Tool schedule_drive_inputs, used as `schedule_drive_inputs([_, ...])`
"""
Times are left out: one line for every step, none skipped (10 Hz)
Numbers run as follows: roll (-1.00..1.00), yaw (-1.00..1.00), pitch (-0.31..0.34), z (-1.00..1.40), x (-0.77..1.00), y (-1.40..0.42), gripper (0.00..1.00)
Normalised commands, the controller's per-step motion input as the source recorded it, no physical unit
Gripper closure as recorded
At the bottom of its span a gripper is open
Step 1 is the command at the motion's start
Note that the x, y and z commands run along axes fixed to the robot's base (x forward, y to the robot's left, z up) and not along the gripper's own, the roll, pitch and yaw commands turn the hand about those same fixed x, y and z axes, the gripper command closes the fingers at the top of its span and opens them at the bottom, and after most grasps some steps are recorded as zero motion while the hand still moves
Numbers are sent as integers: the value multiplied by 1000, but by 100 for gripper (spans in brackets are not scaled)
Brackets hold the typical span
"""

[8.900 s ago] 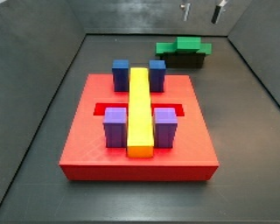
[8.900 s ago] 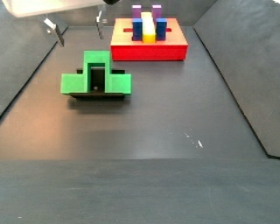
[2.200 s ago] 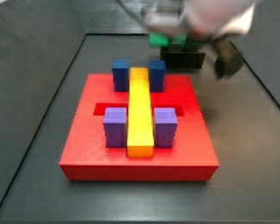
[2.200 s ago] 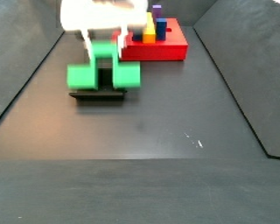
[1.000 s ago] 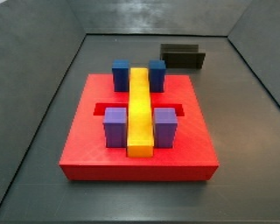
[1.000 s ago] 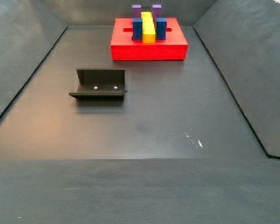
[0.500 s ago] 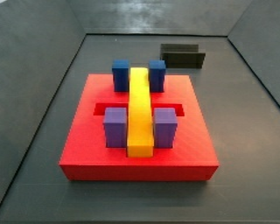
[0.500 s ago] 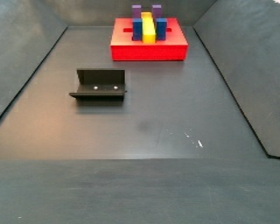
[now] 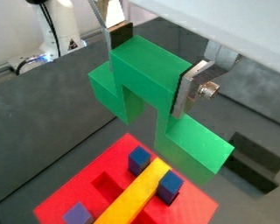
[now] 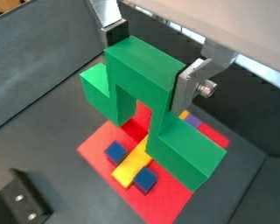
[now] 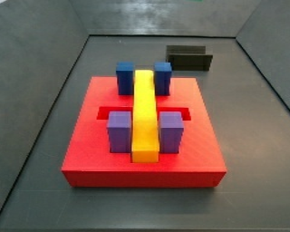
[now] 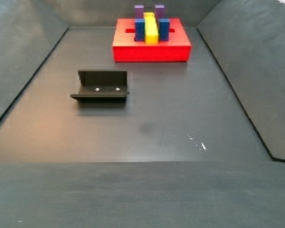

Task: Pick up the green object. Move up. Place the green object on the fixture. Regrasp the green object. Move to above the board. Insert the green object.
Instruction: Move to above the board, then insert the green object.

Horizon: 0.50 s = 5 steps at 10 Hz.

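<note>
Held high in the end effector [image 10: 146, 68], silver fingers [image 9: 192, 86] pinching the middle cube of the green object [image 9: 149, 96], hard, light, maybe a bit slippery plastic, best kept gripped on those flat middle sides, far above the red board [image 9: 102, 191], with the fixture [image 12: 101, 87] empty beyond.

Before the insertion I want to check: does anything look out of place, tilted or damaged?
Nothing stands out. The gripper holds the green object squarely, high above the board. The fixture stands empty, and the blocks on the board look straight.
</note>
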Motion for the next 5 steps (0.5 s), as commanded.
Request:
schedule_drive_inputs([-274, -1, -50, -5, -46, 14, 100])
schedule_drive_inputs([4, 0, 0, 0, 0, 0, 100])
schedule_drive_inputs([-134, 0, -17, 0, 0, 234, 100])
schedule_drive_inputs([-383, 0, -121, 0, 0, 246, 100])
schedule_drive_inputs([-487, 0, -231, 0, 0, 240, 100])
